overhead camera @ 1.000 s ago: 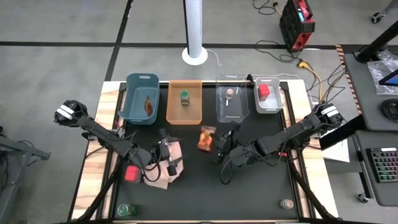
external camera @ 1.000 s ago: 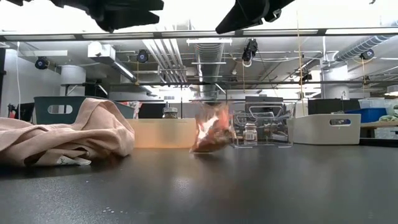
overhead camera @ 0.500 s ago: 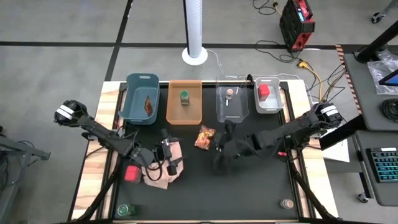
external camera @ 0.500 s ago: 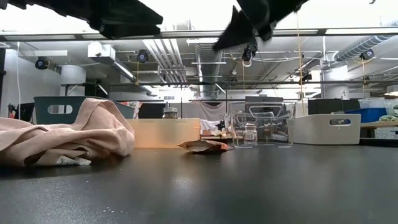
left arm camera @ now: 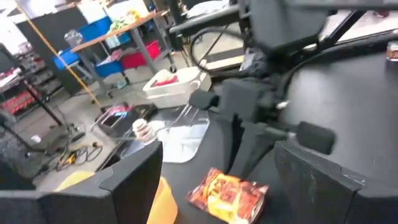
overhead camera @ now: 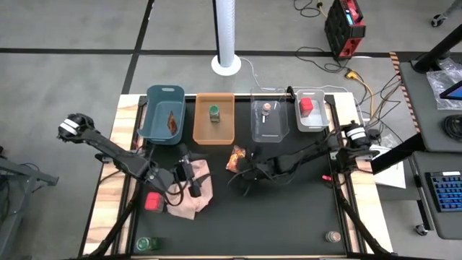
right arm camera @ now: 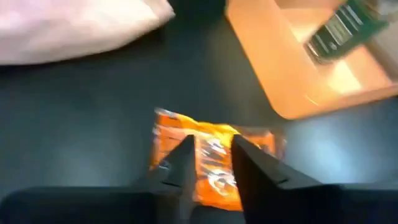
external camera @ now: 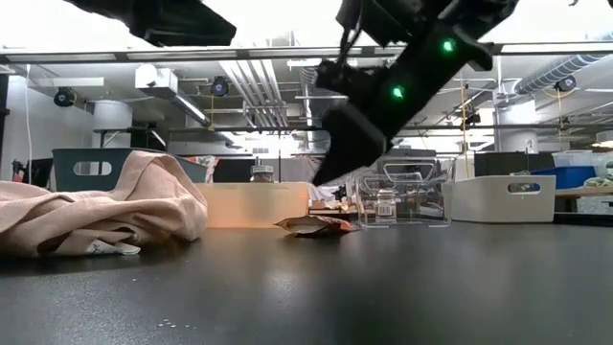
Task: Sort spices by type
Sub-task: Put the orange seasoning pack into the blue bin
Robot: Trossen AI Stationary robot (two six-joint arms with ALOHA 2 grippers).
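Now right gripper [right arm camera: 210, 163] poised over orange foil packet [right arm camera: 214, 155], which lies flat on table [overhead camera: 289, 209] just beyond fingertips, near orange bin [right arm camera: 298, 68]. Right fingers narrowly parted, holding nothing. Risks: gap too slim, tips land on top of flat foil, skid it toward bin wall; crinkly foil slips from shallow pinch. Left gripper [overhead camera: 189, 173] waits over pink cloth [overhead camera: 195, 198], fingers spread wide, empty.
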